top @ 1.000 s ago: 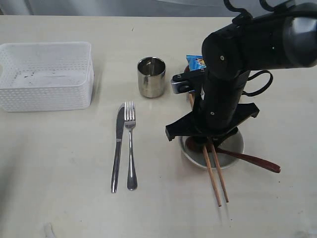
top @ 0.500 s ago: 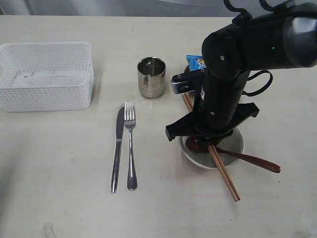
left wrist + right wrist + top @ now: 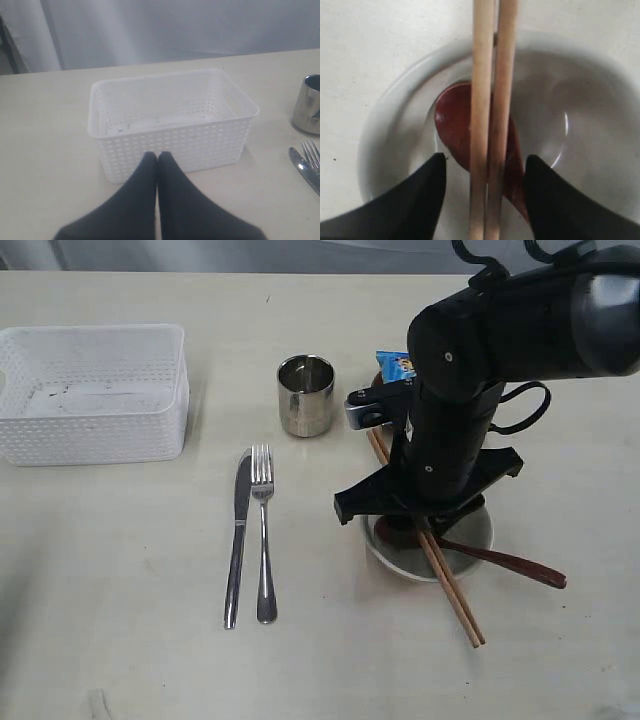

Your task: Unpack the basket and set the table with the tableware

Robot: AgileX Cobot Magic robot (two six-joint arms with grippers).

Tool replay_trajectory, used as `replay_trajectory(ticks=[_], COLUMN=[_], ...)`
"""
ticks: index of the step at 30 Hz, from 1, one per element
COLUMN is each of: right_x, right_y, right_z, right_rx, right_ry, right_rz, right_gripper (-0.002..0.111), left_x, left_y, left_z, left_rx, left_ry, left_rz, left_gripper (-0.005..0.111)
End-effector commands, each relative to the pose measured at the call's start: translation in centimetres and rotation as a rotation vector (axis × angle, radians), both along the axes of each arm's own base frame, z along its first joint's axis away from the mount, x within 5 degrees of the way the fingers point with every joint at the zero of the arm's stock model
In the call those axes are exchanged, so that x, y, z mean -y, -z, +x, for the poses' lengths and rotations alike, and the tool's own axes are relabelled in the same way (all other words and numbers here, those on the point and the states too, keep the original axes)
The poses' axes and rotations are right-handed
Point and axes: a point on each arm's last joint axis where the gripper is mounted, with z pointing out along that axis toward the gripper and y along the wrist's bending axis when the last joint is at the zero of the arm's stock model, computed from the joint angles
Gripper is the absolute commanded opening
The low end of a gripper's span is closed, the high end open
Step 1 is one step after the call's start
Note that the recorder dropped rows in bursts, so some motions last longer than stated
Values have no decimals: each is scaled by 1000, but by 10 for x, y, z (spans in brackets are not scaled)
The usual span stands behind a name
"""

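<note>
The right gripper (image 3: 485, 161) hung over the cream bowl (image 3: 390, 115), jaws apart on either side of the wooden chopsticks (image 3: 490, 75), which lay across the bowl over the red-brown spoon (image 3: 452, 120). The left gripper (image 3: 157, 159), jaws pressed together on nothing, sat near the white basket (image 3: 170, 145) on the table (image 3: 45, 150).

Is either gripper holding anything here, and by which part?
Nothing is held. The right gripper straddles the two wooden chopsticks lying across the cream bowl, jaws clear of them; the left gripper is shut, empty.

Paired chopsticks (image 3: 489, 100) across spoon (image 3: 451, 125) in bowl (image 3: 390, 115); claw (image 3: 486, 161) spread.
</note>
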Motion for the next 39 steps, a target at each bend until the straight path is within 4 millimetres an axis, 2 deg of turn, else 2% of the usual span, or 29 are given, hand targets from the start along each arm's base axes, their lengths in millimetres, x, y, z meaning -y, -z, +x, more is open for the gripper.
replay_trajectory(ticks=[1, 9, 18, 23, 24, 26, 30, 39], right_x=[1, 3, -2, -1, -1, 1, 7, 32], right_y=[0, -9, -41, -66, -70, -83, -111, -171], right_z=[-1, 1, 8, 7, 7, 4, -3, -29], right_rx=[1, 37, 62, 84, 89, 111, 179, 379], right_ry=[-10, -25, -21, -18, -17, -17, -38, -45], right_rz=[-12, -20, -5, 11, 14, 27, 79, 190], right_gripper=[51, 51, 51, 51, 49, 37, 2, 0], left_x=[0, 0, 0, 0, 0, 0, 0, 0], left_y=[0, 0, 0, 0, 0, 0, 0, 0], left_z=[0, 0, 0, 0, 0, 0, 0, 0], left_rx=[9, 9, 9, 9, 9, 9, 9, 9], left_ry=[-1, -1, -1, -1, -1, -1, -1, -1], left_rz=[-2, -2, -2, -2, -2, -2, -2, -2], left_gripper=[0, 0, 0, 0, 0, 0, 0, 0])
